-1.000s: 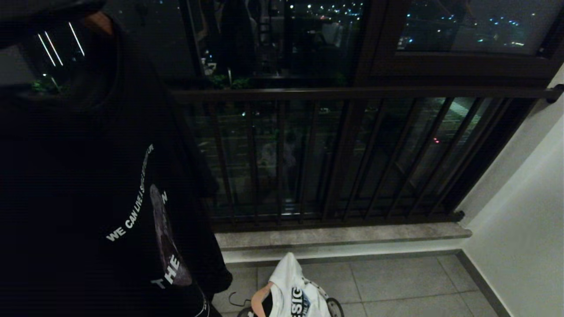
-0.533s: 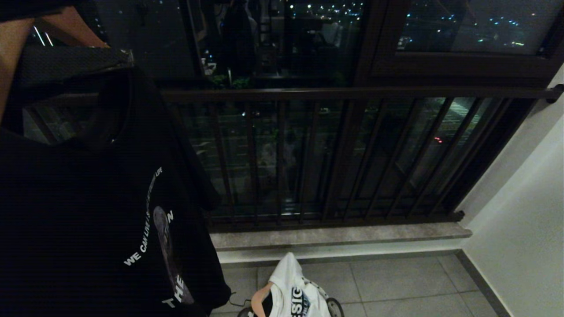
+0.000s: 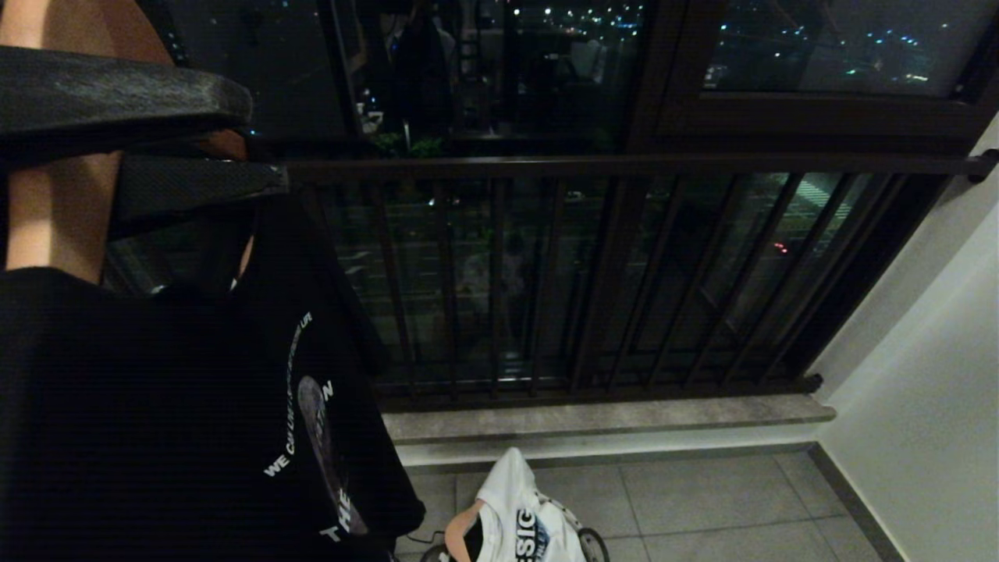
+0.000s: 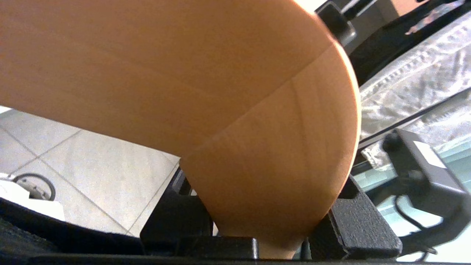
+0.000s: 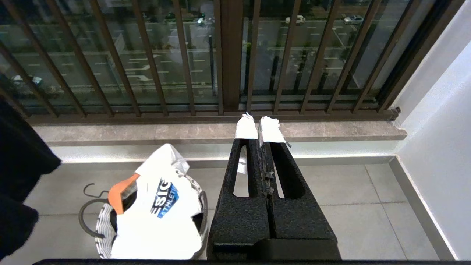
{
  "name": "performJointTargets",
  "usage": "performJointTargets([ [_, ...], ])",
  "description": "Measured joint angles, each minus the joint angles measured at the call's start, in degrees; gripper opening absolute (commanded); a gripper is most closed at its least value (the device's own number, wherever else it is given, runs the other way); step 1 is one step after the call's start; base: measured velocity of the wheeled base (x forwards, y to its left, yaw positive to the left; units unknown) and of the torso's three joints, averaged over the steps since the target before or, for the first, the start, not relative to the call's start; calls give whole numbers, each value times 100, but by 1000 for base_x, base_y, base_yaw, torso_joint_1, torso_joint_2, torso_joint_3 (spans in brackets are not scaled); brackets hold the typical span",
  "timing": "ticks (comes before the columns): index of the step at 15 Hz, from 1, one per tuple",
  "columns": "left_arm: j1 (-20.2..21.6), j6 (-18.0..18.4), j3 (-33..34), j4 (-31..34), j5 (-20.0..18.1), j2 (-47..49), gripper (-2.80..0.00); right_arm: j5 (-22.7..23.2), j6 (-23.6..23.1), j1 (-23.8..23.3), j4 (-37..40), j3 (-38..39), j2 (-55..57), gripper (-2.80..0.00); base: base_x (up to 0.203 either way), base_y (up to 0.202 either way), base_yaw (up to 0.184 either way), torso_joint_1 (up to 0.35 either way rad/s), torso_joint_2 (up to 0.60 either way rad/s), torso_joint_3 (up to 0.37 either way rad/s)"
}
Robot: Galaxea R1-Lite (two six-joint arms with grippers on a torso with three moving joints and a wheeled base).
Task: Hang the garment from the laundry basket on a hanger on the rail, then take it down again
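Left wrist view: the left gripper (image 4: 265, 235) is seen clamped on a wooden hanger (image 4: 220, 92), which carries a black T-shirt (image 3: 179, 421) raised in front of the dark railing (image 3: 624, 165). Below that railing, on the tiled floor (image 5: 349, 191), the laundry basket (image 5: 106, 228) is set, draped with a white garment (image 5: 162, 213) on an orange hanger (image 5: 119, 191). The right gripper (image 5: 262, 127) is held closed and empty above the floor, beside the basket.
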Motion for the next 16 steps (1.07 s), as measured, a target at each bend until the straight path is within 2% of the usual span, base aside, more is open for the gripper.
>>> performJointTargets([
  [6, 11, 14, 183, -302, 6, 226, -280, 0, -2, 0, 0, 0, 0, -280, 0, 0, 0, 0, 0, 0],
  [16, 46, 26, 298, -322, 15, 390, -280, 0, 0, 0, 0, 0, 0, -280, 0, 0, 0, 0, 0, 0],
])
